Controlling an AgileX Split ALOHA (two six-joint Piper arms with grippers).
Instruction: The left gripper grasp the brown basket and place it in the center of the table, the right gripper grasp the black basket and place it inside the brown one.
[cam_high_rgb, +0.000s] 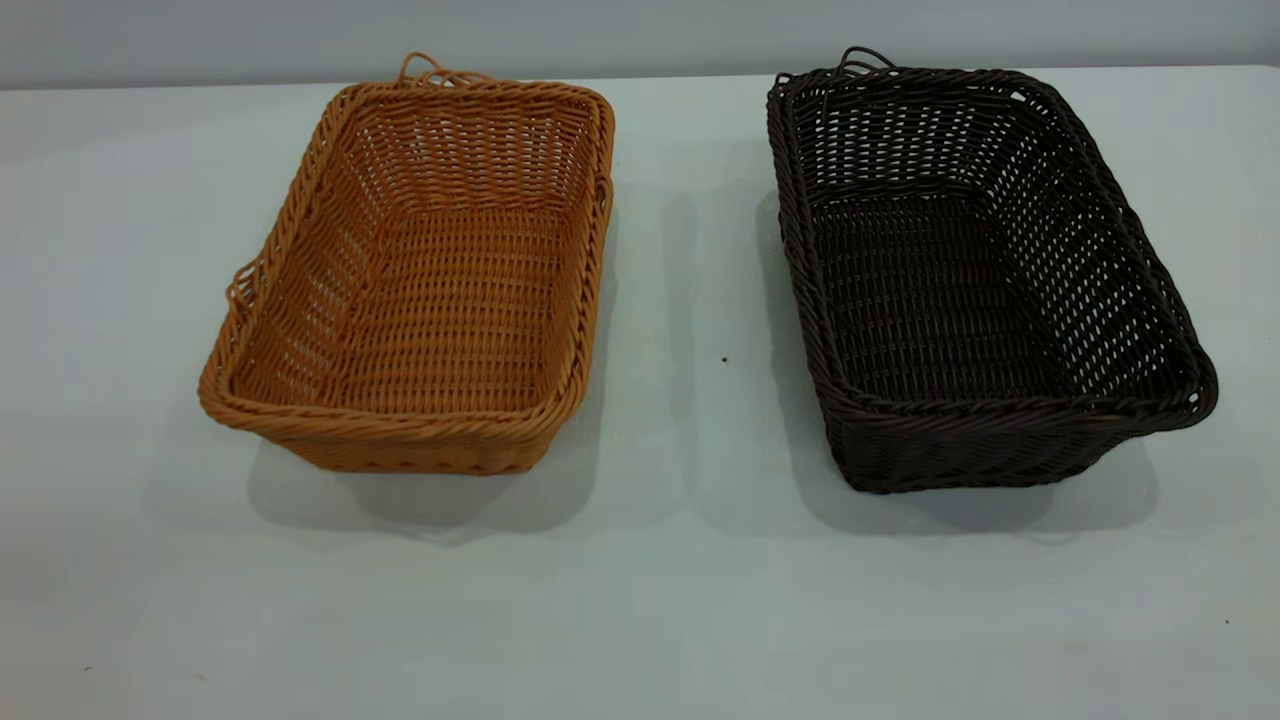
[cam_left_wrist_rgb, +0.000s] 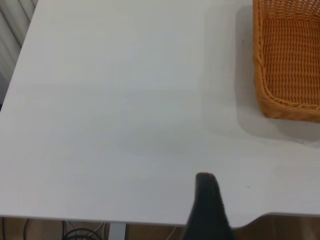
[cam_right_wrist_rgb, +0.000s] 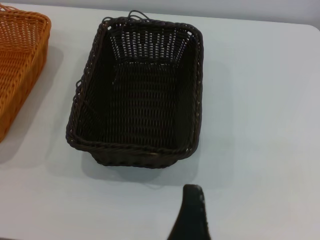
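Note:
The brown basket (cam_high_rgb: 420, 290) stands empty on the left part of the table (cam_high_rgb: 680, 580). The black basket (cam_high_rgb: 960, 280) stands empty on the right part, apart from it. Neither gripper shows in the exterior view. In the left wrist view only a black tip of my left gripper (cam_left_wrist_rgb: 207, 205) shows, over bare table near its edge and well away from the brown basket (cam_left_wrist_rgb: 290, 60). In the right wrist view a black tip of my right gripper (cam_right_wrist_rgb: 192, 212) shows, over the table a short way off the near end of the black basket (cam_right_wrist_rgb: 142, 95).
A gap of bare table (cam_high_rgb: 700, 300) lies between the two baskets. The brown basket's corner also shows in the right wrist view (cam_right_wrist_rgb: 20, 65). The table edge (cam_left_wrist_rgb: 125, 221) runs close to the left gripper, with cables below it.

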